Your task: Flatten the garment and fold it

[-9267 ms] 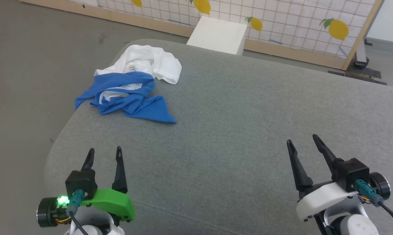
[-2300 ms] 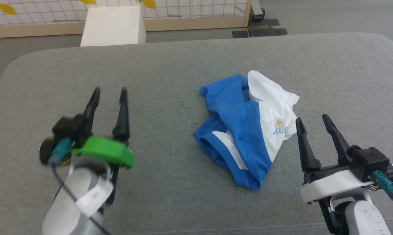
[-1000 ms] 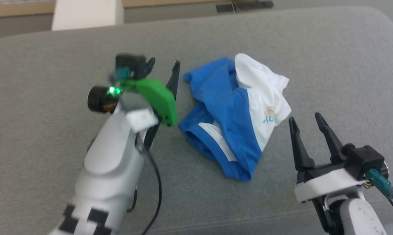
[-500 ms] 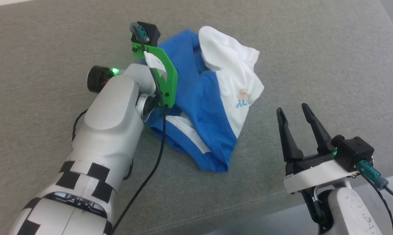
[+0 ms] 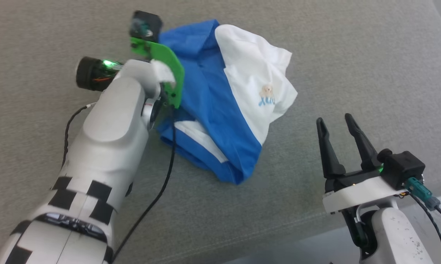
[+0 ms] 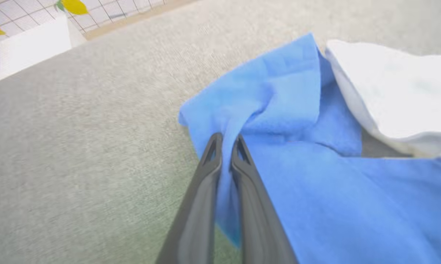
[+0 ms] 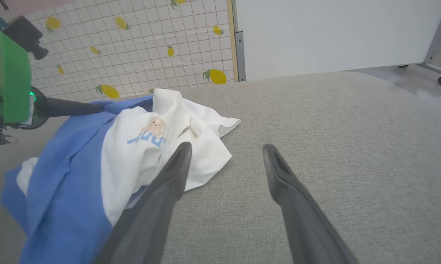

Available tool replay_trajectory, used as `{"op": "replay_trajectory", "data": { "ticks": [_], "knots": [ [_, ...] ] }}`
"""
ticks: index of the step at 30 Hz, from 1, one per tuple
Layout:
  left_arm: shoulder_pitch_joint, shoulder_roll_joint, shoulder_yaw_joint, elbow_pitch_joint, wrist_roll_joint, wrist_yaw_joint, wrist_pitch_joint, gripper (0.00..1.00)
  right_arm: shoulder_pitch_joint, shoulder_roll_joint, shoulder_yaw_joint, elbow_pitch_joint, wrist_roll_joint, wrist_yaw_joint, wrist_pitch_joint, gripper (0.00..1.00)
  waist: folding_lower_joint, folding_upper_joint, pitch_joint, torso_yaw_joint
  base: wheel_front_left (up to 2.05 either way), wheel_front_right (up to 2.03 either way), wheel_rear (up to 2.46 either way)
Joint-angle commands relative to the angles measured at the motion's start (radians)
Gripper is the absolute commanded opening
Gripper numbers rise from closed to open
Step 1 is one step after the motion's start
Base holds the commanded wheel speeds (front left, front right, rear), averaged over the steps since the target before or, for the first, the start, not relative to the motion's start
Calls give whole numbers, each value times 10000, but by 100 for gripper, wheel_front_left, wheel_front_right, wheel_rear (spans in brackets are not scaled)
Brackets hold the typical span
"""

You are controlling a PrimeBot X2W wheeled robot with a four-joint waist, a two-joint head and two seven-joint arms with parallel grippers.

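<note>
In the left wrist view, the left gripper is rising from 6 o'clock and pinching a ridge of blue cloth between its nearly closed fingers. The cloth belongs to the garment, whose blue part is spreading toward 4 o'clock while its white body is bunching at 3 o'clock.

In the head view, the garment is lying crumpled on the grey cushion, slightly toward 12 o'clock from centre. Its blue half is facing 9 o'clock and its white, printed half is facing 3 o'clock. The left arm is reaching in from 7 o'clock to the shirt's blue edge at 11 o'clock. The right gripper is waiting at 4 o'clock, fingers spread and holding nothing, near the shirt but apart from it.

In the right wrist view, the heap is sitting at 9 o'clock, with the left gripper's dark fingers entering the blue edge at 10 o'clock.

The flattening step seems to be only beginning, and no fold is being made yet. The next move probably calls for the left gripper to drag the blue edge and let it go, while the right stays open.
</note>
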Motion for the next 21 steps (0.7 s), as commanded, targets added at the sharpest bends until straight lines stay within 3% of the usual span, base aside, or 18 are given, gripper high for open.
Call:
{"op": "replay_trajectory", "data": {
  "ticks": [1,5,8,16,21],
  "knots": [
    [346,120,209,-250,-29,230,-790,0,-81,3,-52,32,-118,-15,-76,100,-1,-1,-541,547,0,0,0],
    [1394,302,832,-1196,-457,548,-2653,0,155,3,-360,-87,-375,-15,-33,100,-1,-1,-1124,1318,0,0,0],
    [2438,629,1147,-1948,-675,729,-3251,0,368,3,-567,-214,-543,-15,120,100,-1,-1,-1527,1879,0,0,0],
    [6411,1893,2157,-4335,-1273,1826,-3195,0,910,3,-592,-643,-748,-15,677,100,-1,-1,-2336,2851,0,0,0],
    [8565,2122,2518,-5605,-1658,2377,-2808,0,1211,3,-561,-821,-787,-15,1084,100,-1,-1,-2531,3157,0,0,0]
  ]
}}
